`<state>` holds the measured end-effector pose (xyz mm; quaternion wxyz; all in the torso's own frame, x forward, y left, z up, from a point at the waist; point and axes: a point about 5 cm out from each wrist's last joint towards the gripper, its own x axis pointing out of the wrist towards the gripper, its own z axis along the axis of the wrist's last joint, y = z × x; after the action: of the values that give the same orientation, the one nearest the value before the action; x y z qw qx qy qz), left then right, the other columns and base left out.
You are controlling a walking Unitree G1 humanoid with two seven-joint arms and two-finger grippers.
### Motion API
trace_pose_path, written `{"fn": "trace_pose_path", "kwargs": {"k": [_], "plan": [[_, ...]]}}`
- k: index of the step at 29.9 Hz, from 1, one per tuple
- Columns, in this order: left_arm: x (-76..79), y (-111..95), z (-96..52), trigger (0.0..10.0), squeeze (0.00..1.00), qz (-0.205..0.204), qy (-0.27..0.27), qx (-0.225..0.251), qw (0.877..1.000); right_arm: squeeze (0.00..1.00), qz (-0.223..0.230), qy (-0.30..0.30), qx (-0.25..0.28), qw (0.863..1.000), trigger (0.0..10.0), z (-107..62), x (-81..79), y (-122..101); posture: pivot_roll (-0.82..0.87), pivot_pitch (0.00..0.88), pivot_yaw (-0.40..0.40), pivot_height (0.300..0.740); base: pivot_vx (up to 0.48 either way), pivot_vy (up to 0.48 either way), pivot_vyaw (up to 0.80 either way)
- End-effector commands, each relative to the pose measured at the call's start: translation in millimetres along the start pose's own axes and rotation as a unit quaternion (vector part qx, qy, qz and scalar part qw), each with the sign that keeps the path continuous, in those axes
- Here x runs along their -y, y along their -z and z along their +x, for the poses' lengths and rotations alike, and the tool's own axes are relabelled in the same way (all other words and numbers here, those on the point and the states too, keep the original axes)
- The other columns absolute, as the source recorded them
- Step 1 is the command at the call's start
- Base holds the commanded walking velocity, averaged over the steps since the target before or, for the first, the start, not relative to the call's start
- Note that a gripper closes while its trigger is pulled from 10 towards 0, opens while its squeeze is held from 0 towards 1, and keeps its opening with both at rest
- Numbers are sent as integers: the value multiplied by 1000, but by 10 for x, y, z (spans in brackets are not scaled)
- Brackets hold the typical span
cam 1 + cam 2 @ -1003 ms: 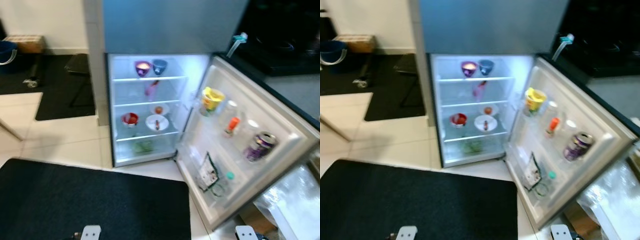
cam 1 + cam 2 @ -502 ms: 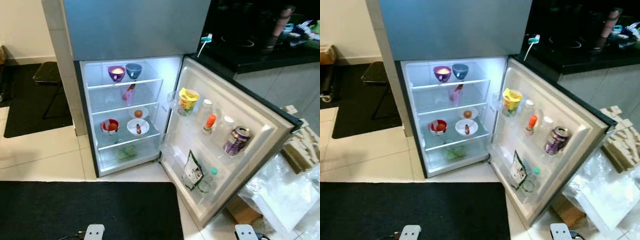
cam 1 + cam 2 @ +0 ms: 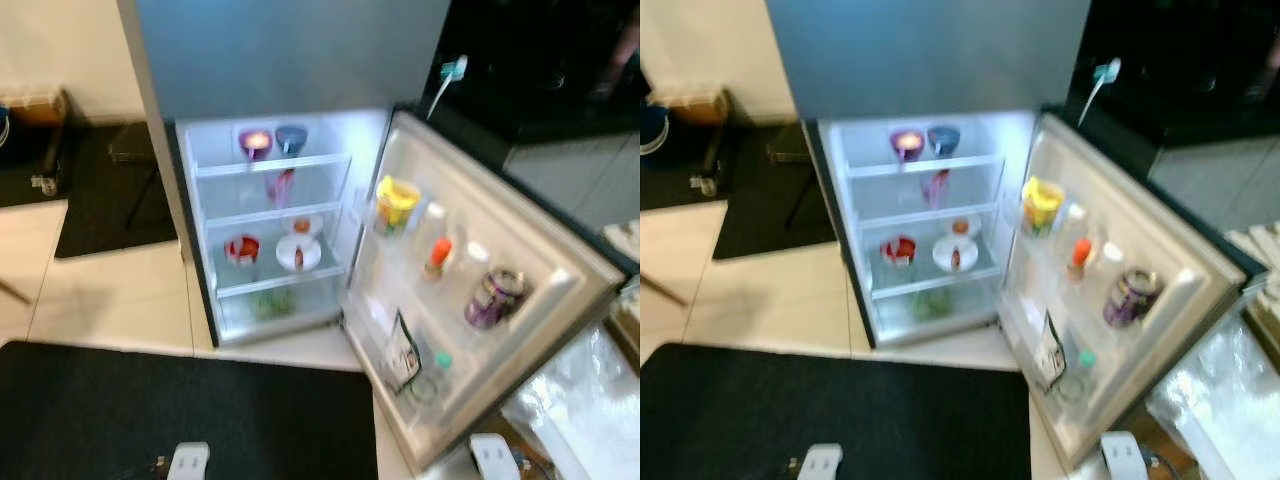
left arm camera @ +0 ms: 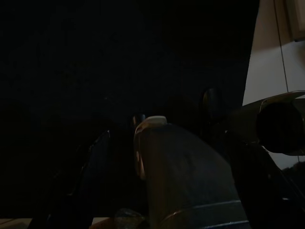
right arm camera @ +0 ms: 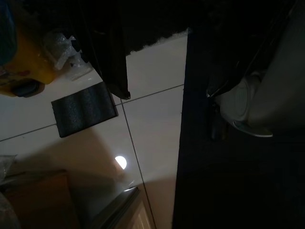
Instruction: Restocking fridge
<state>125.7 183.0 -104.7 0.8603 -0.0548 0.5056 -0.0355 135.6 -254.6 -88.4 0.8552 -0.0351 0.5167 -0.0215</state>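
Restocking looks partly done, judging from how full the silver fridge (image 3: 290, 60) already is: your landmark stands with its white lower door (image 3: 480, 290) swung wide. Inside it, on the lit shelves, you have a purple bowl (image 3: 255, 142), a blue bowl (image 3: 291, 137), a red bowl (image 3: 241, 248) and a white plate (image 3: 298, 252). On that door sit a yellow tub (image 3: 397, 200), an orange-capped bottle (image 3: 437, 256) and a purple can (image 3: 492, 297). In front of the fridge lies a black floor mat (image 3: 180, 410). Both arms hang low; you cannot tell either claw's state, nor anything held. Fetching more items likely remains.
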Motion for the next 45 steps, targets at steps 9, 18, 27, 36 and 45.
{"fn": "trace_pose_path", "kwargs": {"k": [9,18,27,36,45], "plan": [[37,74,-4,10000,0,-1,9,-17,1000,0,6,1,0,1000,10000,-1,-2,9,15,0,-57,740,0,-243,0],[33,57,-1,10000,0,-9,0,-9,1000,0,5,7,0,1000,10000,-6,22,12,12,0,-58,740,0,-107,0],[45,55,2,10000,0,-10,3,-9,1000,0,7,17,1,1000,10000,-14,55,21,13,0,-56,740,0,0,0],[43,43,3,10000,0,-12,5,-6,1000,0,77,143,36,986,10000,-162,617,-65,11,0,-54,740,0,0,0],[43,57,-1,10000,0,-12,8,-8,1000,0,133,280,84,947,10000,-434,1242,-241,6,0,-50,740,0,0,0]]}}
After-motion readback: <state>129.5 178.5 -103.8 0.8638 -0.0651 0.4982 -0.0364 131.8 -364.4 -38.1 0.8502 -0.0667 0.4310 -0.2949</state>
